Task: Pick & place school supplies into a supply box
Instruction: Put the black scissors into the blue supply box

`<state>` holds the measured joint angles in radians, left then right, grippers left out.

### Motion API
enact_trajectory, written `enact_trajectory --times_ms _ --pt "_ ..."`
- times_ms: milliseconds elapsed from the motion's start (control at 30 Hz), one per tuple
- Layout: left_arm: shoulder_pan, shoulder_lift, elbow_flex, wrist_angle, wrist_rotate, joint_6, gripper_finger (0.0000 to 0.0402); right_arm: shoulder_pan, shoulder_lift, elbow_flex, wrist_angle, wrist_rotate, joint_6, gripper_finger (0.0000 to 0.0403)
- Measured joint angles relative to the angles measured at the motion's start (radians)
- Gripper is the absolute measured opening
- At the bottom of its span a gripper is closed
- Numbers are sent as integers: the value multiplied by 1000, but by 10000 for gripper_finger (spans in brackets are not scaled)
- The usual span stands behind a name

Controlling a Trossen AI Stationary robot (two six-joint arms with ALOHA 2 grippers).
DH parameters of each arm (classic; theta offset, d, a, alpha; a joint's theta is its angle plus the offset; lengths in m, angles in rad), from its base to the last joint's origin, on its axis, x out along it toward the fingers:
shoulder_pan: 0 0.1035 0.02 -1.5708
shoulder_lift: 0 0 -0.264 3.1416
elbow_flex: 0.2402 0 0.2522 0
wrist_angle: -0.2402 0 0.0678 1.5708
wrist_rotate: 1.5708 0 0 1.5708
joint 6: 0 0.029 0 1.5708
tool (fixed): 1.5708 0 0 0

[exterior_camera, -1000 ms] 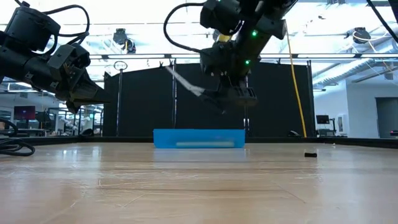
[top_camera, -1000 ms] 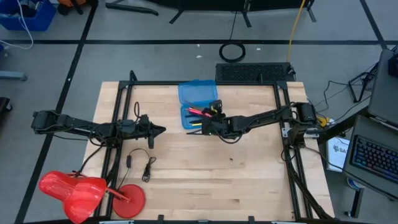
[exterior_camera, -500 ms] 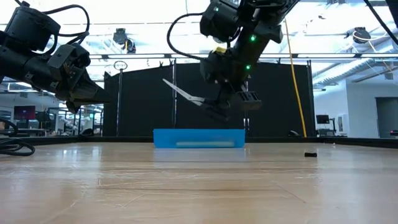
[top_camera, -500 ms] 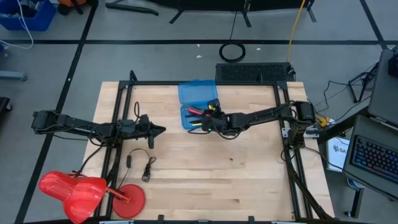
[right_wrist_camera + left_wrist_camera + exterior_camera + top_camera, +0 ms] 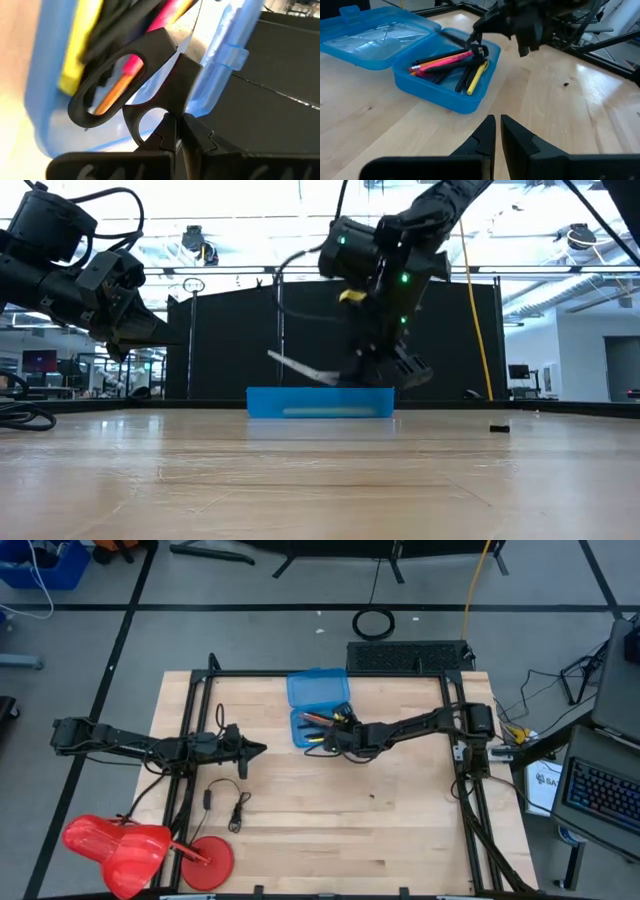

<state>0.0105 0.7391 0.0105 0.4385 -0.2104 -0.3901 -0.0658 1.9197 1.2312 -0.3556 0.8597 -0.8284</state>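
The blue supply box lies open on the table, its lid folded back toward the far edge. Black, orange, pink and yellow pens lie in its tray. My right gripper hangs over the tray's right end, shut on small steel scissors with black handles. Their blades reach out just above the box. My left gripper waits shut and empty over the table, left of the box. My right gripper pinches the scissors by the rim of one black handle ring between its two fingers. The fingers come slanting down from the table's right side. The scissors are lifted clear, nearly level, blades pointing away from the gripper over the open tray.
A thin black cable with a plug lies on the table's left near part. A red object sits at the near left corner. A small dark speck lies on the bare wood right of centre.
My right gripper has gone down toward the open box and slightly toward the table's left edge, still shut on the scissors. The scissors have come down from well above the box to just over it, their blades tipping from steeply raised to nearly level.
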Motion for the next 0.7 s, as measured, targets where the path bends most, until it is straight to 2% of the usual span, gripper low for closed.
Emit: enact_trajectory --times_ms 267,700 --pt "0 0 0 0 0 0 31 0 43 0 17 4 -77 2" --pt "0 0 0 0 1 -6 31 2 43 0 173 1 -86 44"
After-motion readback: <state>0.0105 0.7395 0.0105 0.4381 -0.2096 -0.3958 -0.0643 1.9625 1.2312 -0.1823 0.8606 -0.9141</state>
